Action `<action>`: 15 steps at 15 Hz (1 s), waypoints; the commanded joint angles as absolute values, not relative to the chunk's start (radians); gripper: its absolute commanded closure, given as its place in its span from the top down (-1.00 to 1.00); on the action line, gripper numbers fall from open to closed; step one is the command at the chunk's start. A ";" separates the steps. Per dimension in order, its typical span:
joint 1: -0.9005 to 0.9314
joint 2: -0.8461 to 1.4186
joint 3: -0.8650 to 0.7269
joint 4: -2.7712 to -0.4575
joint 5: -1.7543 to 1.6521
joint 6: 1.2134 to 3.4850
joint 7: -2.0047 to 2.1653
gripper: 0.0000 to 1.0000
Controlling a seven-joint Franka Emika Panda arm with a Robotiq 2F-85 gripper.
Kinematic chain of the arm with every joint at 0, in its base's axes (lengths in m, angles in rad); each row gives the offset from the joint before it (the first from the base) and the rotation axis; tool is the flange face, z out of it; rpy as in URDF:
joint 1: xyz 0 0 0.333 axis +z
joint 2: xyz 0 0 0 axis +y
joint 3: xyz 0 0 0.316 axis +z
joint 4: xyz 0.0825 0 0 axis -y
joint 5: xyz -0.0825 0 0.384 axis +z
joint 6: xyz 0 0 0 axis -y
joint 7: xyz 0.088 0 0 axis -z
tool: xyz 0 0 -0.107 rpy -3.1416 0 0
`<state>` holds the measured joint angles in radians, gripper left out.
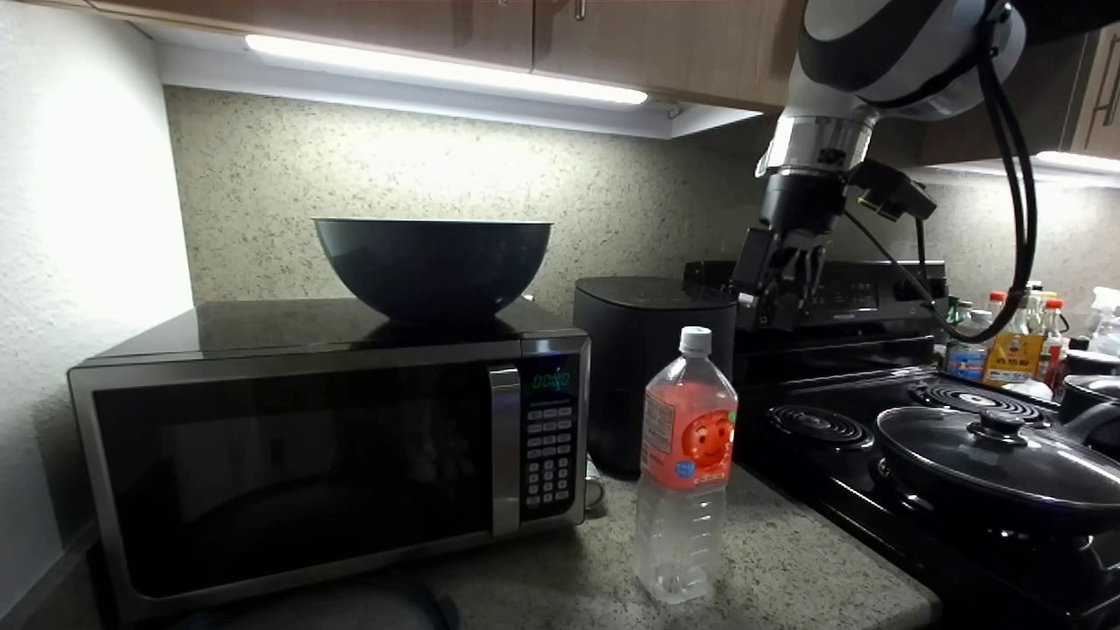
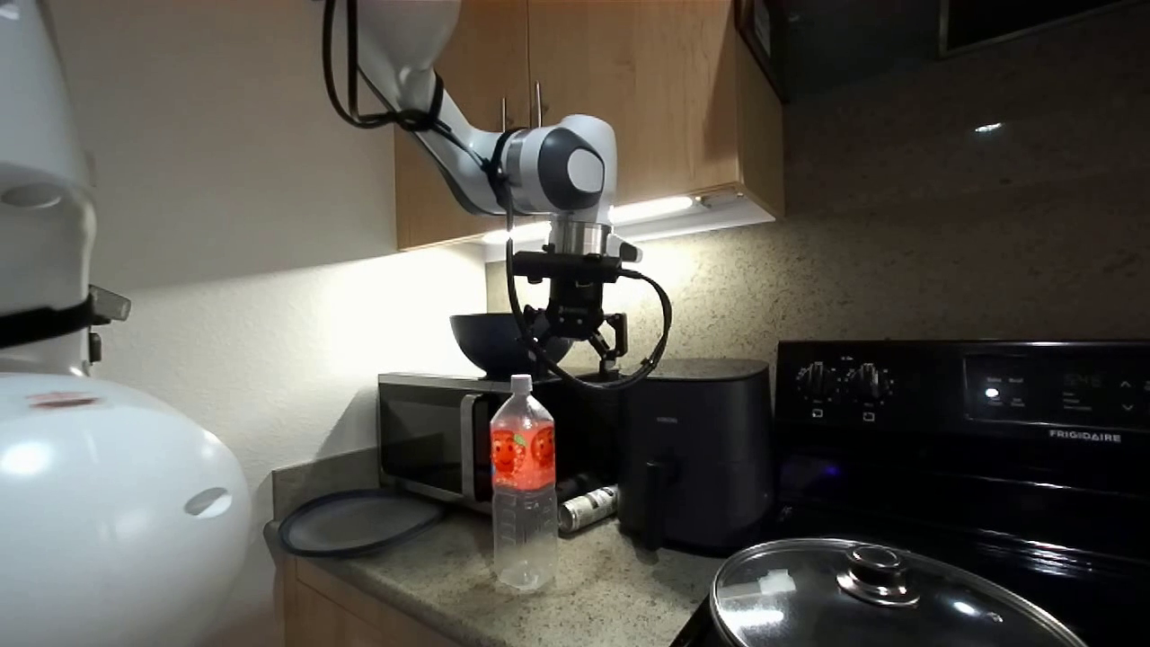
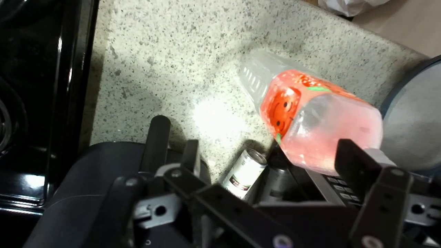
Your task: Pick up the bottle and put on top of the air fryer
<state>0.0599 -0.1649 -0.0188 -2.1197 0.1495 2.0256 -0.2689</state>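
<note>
Hovering clear, fingers (image 3: 352, 159) spread, bottle (image 1: 687, 472) near counter edge (image 3: 365, 33)

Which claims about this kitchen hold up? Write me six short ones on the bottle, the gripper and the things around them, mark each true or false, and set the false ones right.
1. The bottle stands upright on the counter. True.
2. The gripper is shut on the bottle. False: it is open and holds nothing.
3. The air fryer stands between the microwave and the stove. True.
4. The dark bowl sits on the air fryer. False: it sits on top of the microwave.
5. The bottle is uncapped. False: its white cap is on.
6. A pan with a glass lid sits on the stove. True.
</note>
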 commanded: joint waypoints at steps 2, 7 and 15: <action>0.075 -0.142 0.008 -2.047 0.160 1.957 -0.278 1.00; 0.091 -0.094 0.037 -2.010 0.156 1.924 -0.265 1.00; 0.092 -0.052 0.066 -1.990 0.149 1.928 -0.267 1.00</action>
<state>0.0965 -0.0517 0.0621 -1.9919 0.1487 1.9300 -0.2680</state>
